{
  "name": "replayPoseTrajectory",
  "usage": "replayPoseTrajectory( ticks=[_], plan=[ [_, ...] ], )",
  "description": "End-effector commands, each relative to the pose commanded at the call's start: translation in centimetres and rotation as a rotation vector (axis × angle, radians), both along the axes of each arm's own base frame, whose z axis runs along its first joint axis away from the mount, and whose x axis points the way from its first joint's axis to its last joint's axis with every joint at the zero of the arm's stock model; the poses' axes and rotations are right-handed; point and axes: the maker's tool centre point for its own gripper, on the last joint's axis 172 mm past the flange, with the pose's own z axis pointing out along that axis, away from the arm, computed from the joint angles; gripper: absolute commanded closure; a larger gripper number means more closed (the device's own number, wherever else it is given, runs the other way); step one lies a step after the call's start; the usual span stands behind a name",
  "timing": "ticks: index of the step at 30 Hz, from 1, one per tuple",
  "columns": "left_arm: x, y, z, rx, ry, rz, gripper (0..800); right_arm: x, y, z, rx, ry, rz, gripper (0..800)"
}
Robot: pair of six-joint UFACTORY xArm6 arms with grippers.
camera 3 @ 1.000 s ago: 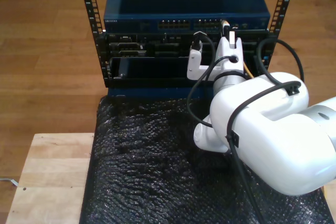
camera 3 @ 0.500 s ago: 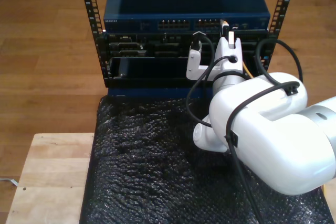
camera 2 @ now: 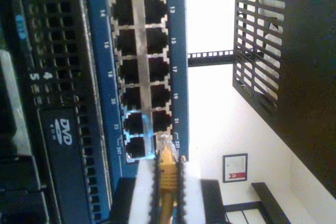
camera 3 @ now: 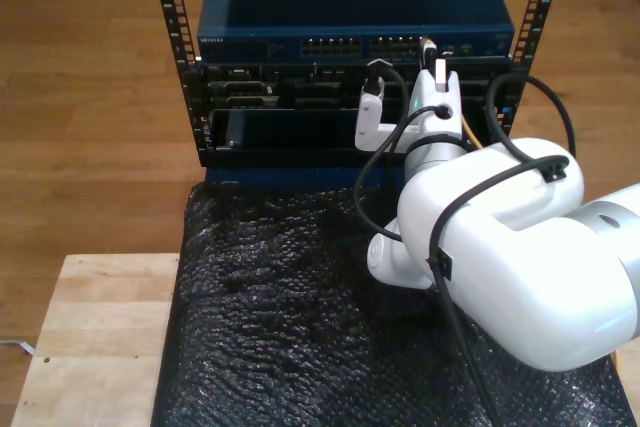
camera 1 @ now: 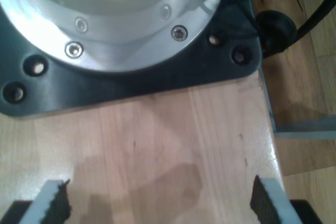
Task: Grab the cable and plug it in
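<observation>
The yellow cable (camera 2: 167, 170) is pinched between the white fingers (camera 2: 143, 192) of my second gripper (camera 2: 167, 165). Its clear plug (camera 2: 165, 145) points at the highest-numbered end of the port block (camera 2: 139, 77), right at port 23, touching or just short of the opening. In the exterior view my second gripper (camera 3: 432, 55) is up against the blue switch (camera 3: 350, 22), and a short length of the cable (camera 3: 468, 135) shows beside the wrist. My first gripper (camera 1: 160, 205) is open over bare wood, its black pads (camera 1: 53, 205) wide apart with nothing between them.
A black bubble-wrap mat (camera 3: 280, 317) covers the table in front of the rack. Light wood (camera 3: 100, 327) shows at the exterior view's left. Perforated rack rails (camera 3: 170, 7) flank the switch. Thick black arm cables (camera 3: 385, 177) loop by the wrist. An arm's base flange (camera 1: 105, 51) sits close to the first gripper.
Almost nothing differs. The white arm has hardly moved, and its gripper stays at the switch's ports.
</observation>
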Motion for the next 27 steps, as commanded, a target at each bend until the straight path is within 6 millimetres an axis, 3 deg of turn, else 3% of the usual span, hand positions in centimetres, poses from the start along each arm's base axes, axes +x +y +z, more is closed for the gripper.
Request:
replayPoseTrajectory(
  ticks=[27],
  plan=[
    [0.0, 0.0, 0.0, 0.0, 0.0, 0.0, 0, 0.12, -0.24, -0.47, -0.003, 0.005, -0.003, 800]
  ],
)
